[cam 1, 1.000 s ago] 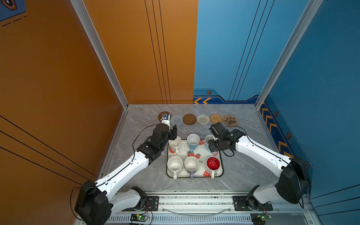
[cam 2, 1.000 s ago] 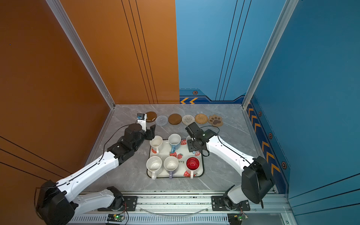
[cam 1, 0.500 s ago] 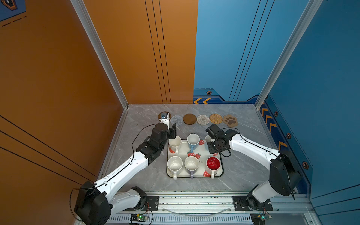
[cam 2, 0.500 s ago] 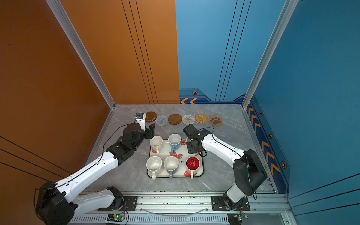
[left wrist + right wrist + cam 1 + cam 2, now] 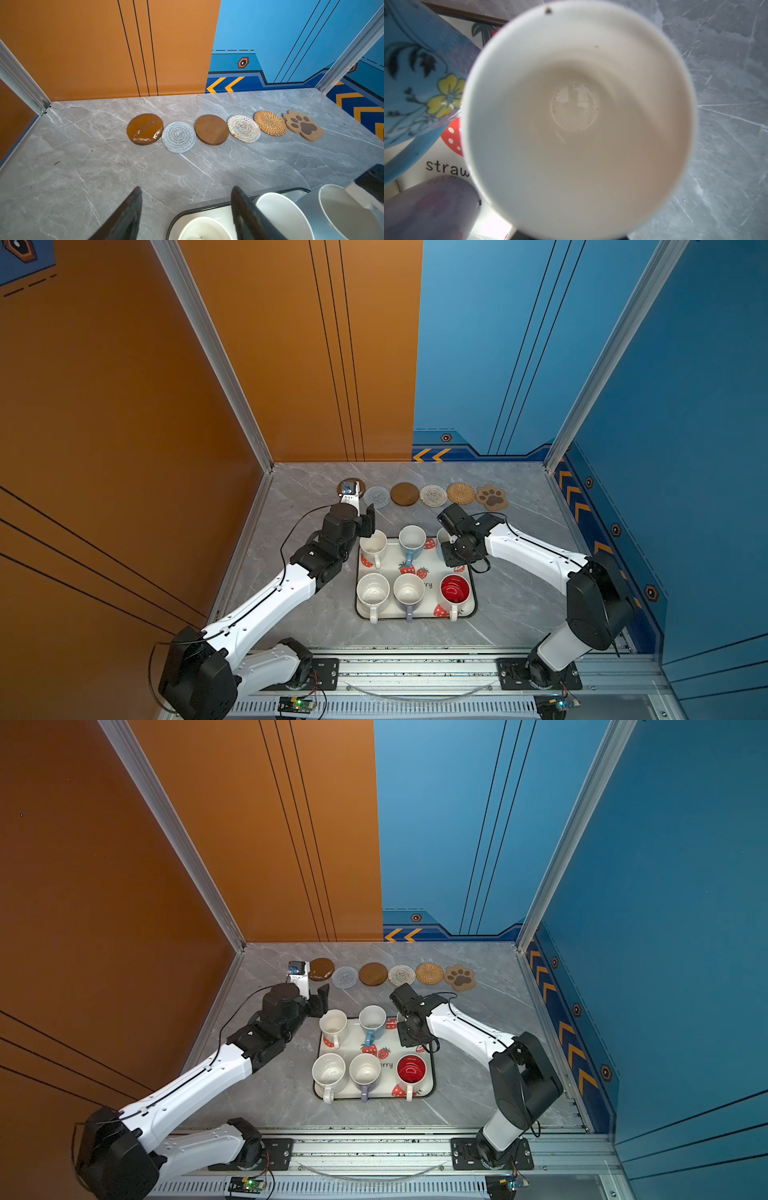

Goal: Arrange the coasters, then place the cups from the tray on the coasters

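Six coasters lie in a row at the back: a brown disc, grey spiral, brown disc, cream spiral, rattan round and paw shape. The tray holds six cups. My left gripper is open, hovering above the plain white cup at the tray's back left corner. My right gripper points down onto the back right cup, whose inside fills the right wrist view. Its fingers are hidden.
A light blue flowered cup stands mid-back on the tray, close to the right gripper. The speckled white cup, lavender cup and red-inside cup fill the front row. Orange and blue walls enclose the grey marble table.
The right arm has drawn in and its gripper has stayed over the back right cup. The left arm has hardly moved and its gripper stays open.
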Controlling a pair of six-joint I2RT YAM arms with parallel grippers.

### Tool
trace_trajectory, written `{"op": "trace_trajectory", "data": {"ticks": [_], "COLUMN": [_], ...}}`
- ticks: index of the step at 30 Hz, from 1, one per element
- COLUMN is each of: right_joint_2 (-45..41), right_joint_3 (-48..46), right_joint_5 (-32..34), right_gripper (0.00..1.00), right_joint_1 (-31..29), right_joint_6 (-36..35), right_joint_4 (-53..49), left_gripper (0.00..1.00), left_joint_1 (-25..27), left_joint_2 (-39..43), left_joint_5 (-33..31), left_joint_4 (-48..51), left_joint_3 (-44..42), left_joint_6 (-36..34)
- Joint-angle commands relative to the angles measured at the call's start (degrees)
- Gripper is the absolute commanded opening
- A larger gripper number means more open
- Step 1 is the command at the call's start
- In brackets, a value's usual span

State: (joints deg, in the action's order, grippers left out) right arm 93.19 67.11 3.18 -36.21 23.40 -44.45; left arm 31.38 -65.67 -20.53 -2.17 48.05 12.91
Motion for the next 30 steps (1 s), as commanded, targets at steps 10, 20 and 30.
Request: {"op": "trace_trajectory", "data": {"ticks": [10, 20, 30], "right_joint_2": [2.5, 1.3, -2.7], "right_joint_3": [1.4, 3.5, 7.6], "right_joint_5": [-0.5, 1.6, 5.5], "right_gripper": [0.23, 0.00, 0.00], "right_joint_1": [0.5, 0.5, 0.4], "right_joint_6": [0.6, 0.7, -0.4], "right_joint_4": [0.3, -0.7, -4.8], "left_gripper": [0.69, 0.69, 0.69], "left_joint_1": [-0.8, -1.1, -3.7], "left_joint_2": [1.7, 2.6, 3.6], "left_joint_5": [0.0, -0.3, 0.4], "left_joint_4": [0.1, 0.2, -0.8], "left_joint_3": [-1.0, -1.6, -3.4], "left_joint_6": [0.2, 0.2, 0.0]}}
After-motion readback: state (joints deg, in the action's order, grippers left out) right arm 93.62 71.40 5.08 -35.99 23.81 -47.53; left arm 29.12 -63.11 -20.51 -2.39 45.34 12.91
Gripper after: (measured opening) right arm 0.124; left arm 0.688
